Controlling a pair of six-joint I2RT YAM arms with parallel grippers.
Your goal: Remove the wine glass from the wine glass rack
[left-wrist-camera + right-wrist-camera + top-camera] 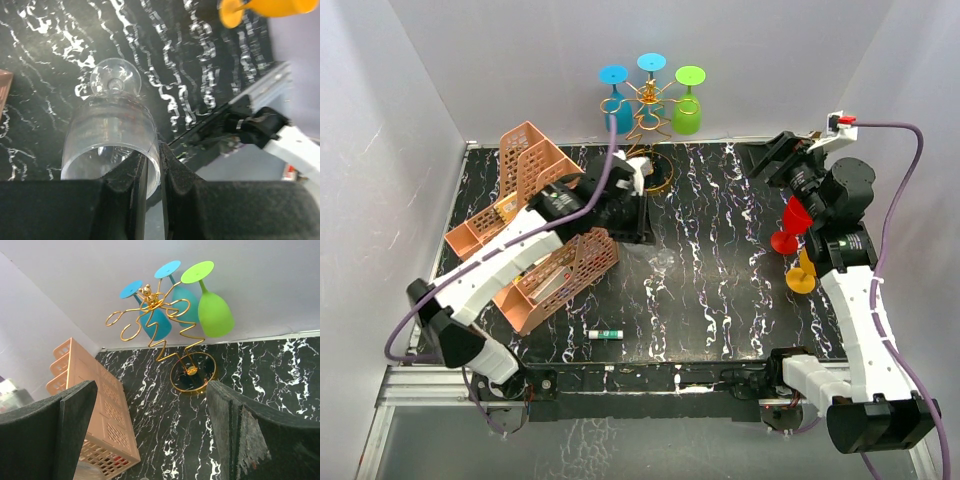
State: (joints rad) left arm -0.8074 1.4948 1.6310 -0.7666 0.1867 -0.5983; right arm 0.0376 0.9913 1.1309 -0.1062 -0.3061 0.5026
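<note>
**Overhead, left-wrist and right-wrist views.** The thin gold wire wine glass rack (648, 96) stands at the back centre of the black, white-veined marble-pattern counter (720, 280). Its ring base rests on the counter and its looped arms spread at the top.

Three coloured wine glasses hang from the loops, feet up:
- a blue plastic wine glass (152, 322) on the left
- a teal plastic wine glass (182, 295) in the middle
- a lime-green plastic wine glass (215, 315) on the right

The clear plastic wine glass (107, 135) is off the rack and in front of it. The left gripper (152, 155) is clamped on its rim, with one finger inside the bowl and one outside. The round foot points away from the wrist camera. Whether the glass touches the counter cannot be told.

The right gripper (150, 405) is spread wide with nothing between its fingers. It sits at the right rear of the counter, facing the rack.

A red plastic wine glass (790, 225) and an orange plastic wine glass (802, 275) are on the counter beside the right arm. Two pink plastic mesh file organizers (535, 155) lie at the left, partly under the left arm. A small white tube with a green band (605, 333) lies near the front edge; its marking is too small to read.
</note>
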